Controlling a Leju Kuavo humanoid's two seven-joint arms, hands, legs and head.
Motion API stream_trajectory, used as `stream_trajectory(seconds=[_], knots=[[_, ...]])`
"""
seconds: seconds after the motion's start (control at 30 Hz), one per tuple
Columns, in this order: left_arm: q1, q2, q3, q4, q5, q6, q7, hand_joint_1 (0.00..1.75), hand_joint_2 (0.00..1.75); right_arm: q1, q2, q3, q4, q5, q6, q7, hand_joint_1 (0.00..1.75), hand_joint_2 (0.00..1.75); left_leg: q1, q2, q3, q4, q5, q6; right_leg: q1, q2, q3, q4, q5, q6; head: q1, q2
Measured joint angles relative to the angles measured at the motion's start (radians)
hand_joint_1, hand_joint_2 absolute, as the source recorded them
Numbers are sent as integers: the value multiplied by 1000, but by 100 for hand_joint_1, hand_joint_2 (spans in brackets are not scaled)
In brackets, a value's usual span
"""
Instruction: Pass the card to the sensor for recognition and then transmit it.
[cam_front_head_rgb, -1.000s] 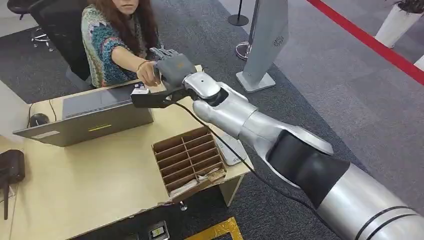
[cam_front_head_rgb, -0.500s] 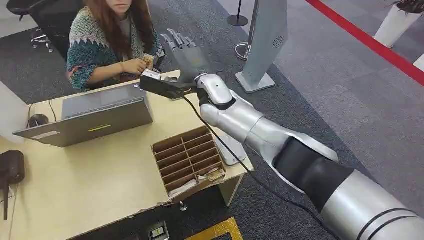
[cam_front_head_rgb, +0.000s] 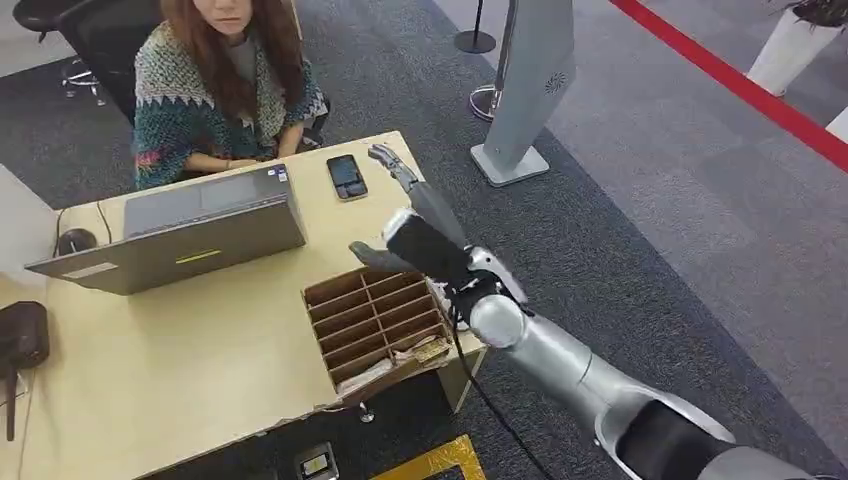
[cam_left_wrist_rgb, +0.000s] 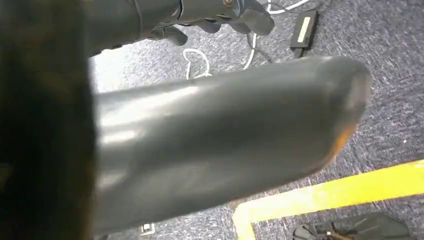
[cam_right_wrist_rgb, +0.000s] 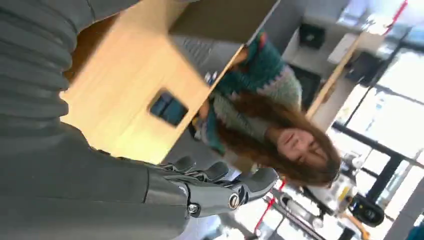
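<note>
My right hand (cam_front_head_rgb: 405, 205) hangs over the table's right side, just beyond the cardboard divider box (cam_front_head_rgb: 375, 315). Its fingers (cam_front_head_rgb: 388, 162) stretch out toward the black phone (cam_front_head_rgb: 346, 176) and nothing lies between them. The right wrist view shows the same straight, empty fingers (cam_right_wrist_rgb: 220, 185), with the phone (cam_right_wrist_rgb: 168, 107) on the wooden table (cam_right_wrist_rgb: 120, 85) beyond. A seated person (cam_front_head_rgb: 215, 90) in a patterned cardigan has both forearms drawn in at the table's far edge. No card is in my hand. In the left wrist view my left hand (cam_left_wrist_rgb: 210, 17) hangs over the carpet, holding nothing.
A grey laptop (cam_front_head_rgb: 190, 225) stands open in front of the person, with a mouse (cam_front_head_rgb: 75, 238) at the far left. The front compartments of the box hold some cards or papers (cam_front_head_rgb: 420, 350). A grey kiosk stand (cam_front_head_rgb: 530, 90) rises right of the table. Yellow floor tape (cam_left_wrist_rgb: 325, 192) lies below.
My right arm has drawn back from the person toward the box. The person has pulled both hands in. The dark thing beside my hand earlier is still there, and a phone lies on the table.
</note>
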Motion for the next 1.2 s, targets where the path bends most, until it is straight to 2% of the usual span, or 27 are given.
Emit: stream_trajectory(seconds=[0.17, 0.3, 0.4, 0.5, 0.63, 0.73, 0.87, 1.0, 1.1, 1.2], knots=[[1, 0, 21, 7, 18, 0, -4, 0, 0, 139, -2, -96, -133, -154, 102, -81, 0, 175, 0, 1, 0, 0, 0, -1, 0, 0, 0, 0, 0, 0, 0, 0], [1, 0, 30, 8, 25, -1, -6, 0, 0, 212, -2, -136, -193, -184, 171, -95, 0, 175, 0, 2, 0, 0, -1, -1, 0, 0, 0, 0, 0, 0, 0, 0], [1, -1, 37, 9, 35, -1, -6, 0, 0, 265, -7, -162, -236, -177, 241, -82, 0, 175, 0, 2, 0, 0, -1, -1, 0, 0, 0, 0, 0, 0, 0, 0], [0, -1, 37, 10, 49, 0, -6, 0, 0, 293, -16, -163, -262, -137, 307, -35, 0, 175, 0, 2, 0, 0, -1, -1, 0, 1, 0, 0, 0, 0, 0, 0], [0, 0, 37, 10, 60, 0, -6, 0, 0, 321, -27, -156, -281, -97, 356, 26, 0, 175, 0, 2, 0, 0, -1, -1, 0, 1, 0, 0, 0, 0, 0, 0], [0, 0, 37, 10, 59, 0, -5, 0, 0, 322, -43, -132, -292, -48, 392, 97, 0, 175, 0, 2, 0, 0, -1, -1, 0, 1, 0, 0, 0, 0, 0, 0], [-1, 0, 39, 10, 49, 0, 8, 0, 0, 316, -76, -75, -312, 161, 443, 262, 0, 175, 0, 2, 0, 0, -1, -1, 0, 1, 1, 0, 0, 0, 0, 0], [-1, 1, 44, 10, 37, 0, 14, 0, 0, 299, -99, -22, -320, 310, 475, 353, 0, 175, 0, 2, 0, 0, -1, -1, 0, 1, 1, 0, 0, 0, 0, 0], [-1, 1, 55, 10, 27, 0, 14, 0, 0, 282, -118, 26, -328, 379, 496, 392, 0, 175, 0, 2, 0, 0, -1, -1, 0, 1, 0, 0, 0, 0, 0, 0], [-1, 0, 68, 10, 20, 0, 9, 0, 0, 268, -133, 66, -332, 397, 504, 403, 0, 175, 0, 2, 0, 0, -1, -1, 0, 1, 0, 0, 0, 0, 0, 0]])
